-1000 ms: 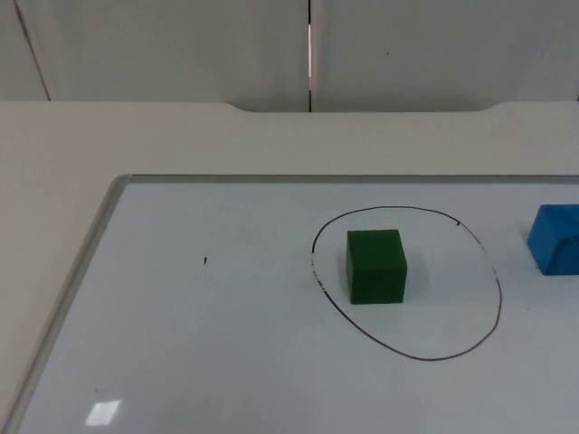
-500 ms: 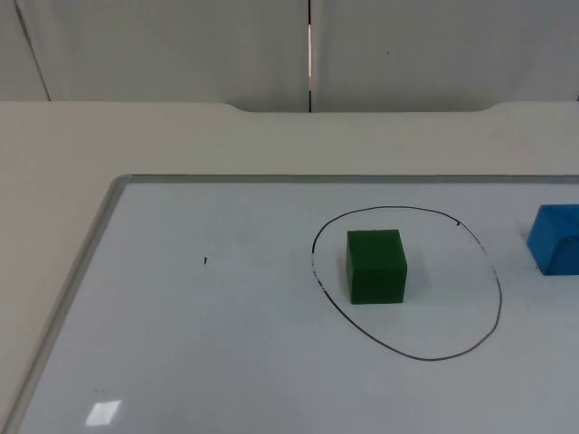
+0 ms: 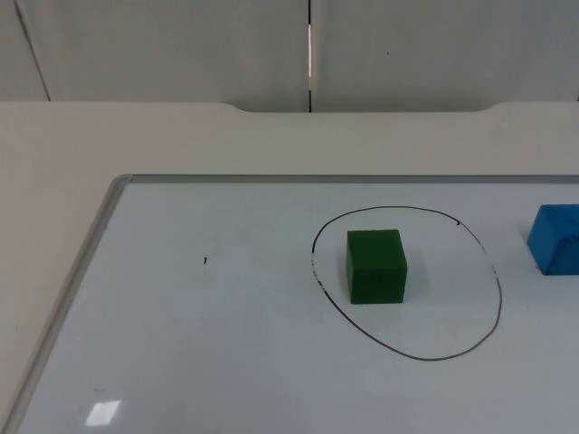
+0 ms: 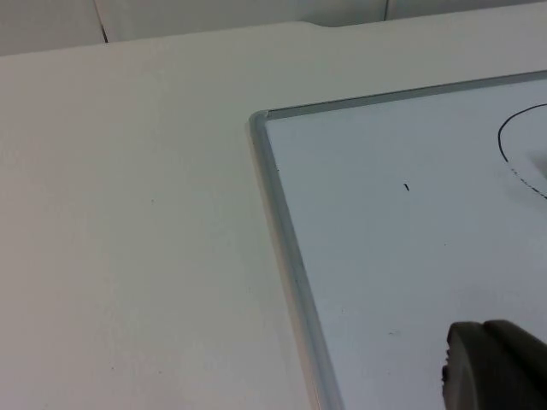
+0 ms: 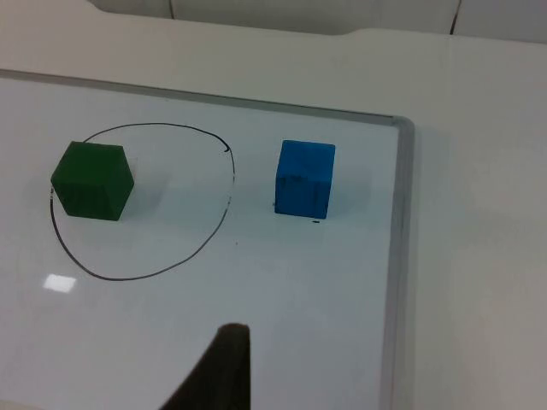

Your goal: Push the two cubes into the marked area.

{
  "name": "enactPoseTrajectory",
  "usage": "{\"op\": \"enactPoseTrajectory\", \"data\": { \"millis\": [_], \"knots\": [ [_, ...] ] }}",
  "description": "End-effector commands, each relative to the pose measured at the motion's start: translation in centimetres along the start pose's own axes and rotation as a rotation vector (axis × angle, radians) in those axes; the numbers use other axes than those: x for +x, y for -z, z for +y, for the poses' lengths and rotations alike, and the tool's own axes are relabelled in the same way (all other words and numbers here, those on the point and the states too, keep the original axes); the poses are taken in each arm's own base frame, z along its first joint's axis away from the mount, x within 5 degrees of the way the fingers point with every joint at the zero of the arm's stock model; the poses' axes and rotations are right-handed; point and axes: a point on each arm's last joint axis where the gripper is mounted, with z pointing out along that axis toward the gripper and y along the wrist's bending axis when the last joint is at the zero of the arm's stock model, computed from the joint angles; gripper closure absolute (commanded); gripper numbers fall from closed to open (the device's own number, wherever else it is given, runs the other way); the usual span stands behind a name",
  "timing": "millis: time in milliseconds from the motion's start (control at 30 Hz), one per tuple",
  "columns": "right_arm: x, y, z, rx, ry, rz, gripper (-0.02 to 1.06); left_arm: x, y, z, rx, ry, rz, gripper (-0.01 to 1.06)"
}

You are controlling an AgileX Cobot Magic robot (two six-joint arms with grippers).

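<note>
Green solid cube (image 3: 376,266) sits inside the hand-drawn black oval outline (image 3: 499,298), toward its left side, on the white metal-framed whiteboard (image 3: 181,344) lying on the pale desk (image 3: 181,136). Blue solid cube (image 3: 557,239) is right of the oval, outside the line, just beside it. Left pincer (image 4: 494,367) and right pincer (image 5: 218,367) hover over the board; the left is together, but can't tell whether the right is apart or together.

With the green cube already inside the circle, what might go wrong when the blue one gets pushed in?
The blue cube sits just outside the drawn circle; an off-centre push could turn it along the line. Pushed too far, it could knock the green cube, which rests near the circle's far edge, out.
</note>
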Motion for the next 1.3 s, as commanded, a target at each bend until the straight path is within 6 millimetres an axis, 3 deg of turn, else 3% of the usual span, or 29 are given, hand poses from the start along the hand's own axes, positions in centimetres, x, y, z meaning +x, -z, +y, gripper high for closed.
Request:
{"op": "enactPoseTrajectory", "data": {
  "millis": [0, 767, 900, 1033, 1100, 1267],
  "knots": [
    [-0.02, 0.07, 0.0, 0.005, -0.004, -0.009, -0.01, 0.16, -0.05, 0.06, -0.007, -0.003, 0.003, 1.05],
    [-0.01, 0.07, -0.04, 0.01, 0.02, -0.009, 0.0, 0.16, -0.05, 0.06, -0.007, -0.003, 0.003, 1.05],
    [-0.04, 0.13, -0.05, 0.01, 0.029, -0.009, 0.08, 0.16, -0.05, 0.06, -0.007, -0.003, 0.003, 1.05],
    [-0.04, 0.13, 0.0, 0.005, 0.031, -0.009, 0.31, 0.16, -0.05, 0.06, -0.007, -0.003, 0.003, 1.05],
    [-0.09, 0.03, 0.02, 0.003, 0.03, -0.003, 0.38, 0.16, -0.05, 0.06, -0.007, -0.003, 0.003, 1.05],
    [-0.74, -0.74, -0.3, 0.031, 0.054, 0.044, 0.44, 0.16, -0.05, 0.06, -0.007, -0.003, 0.003, 1.05]
  ]
}}
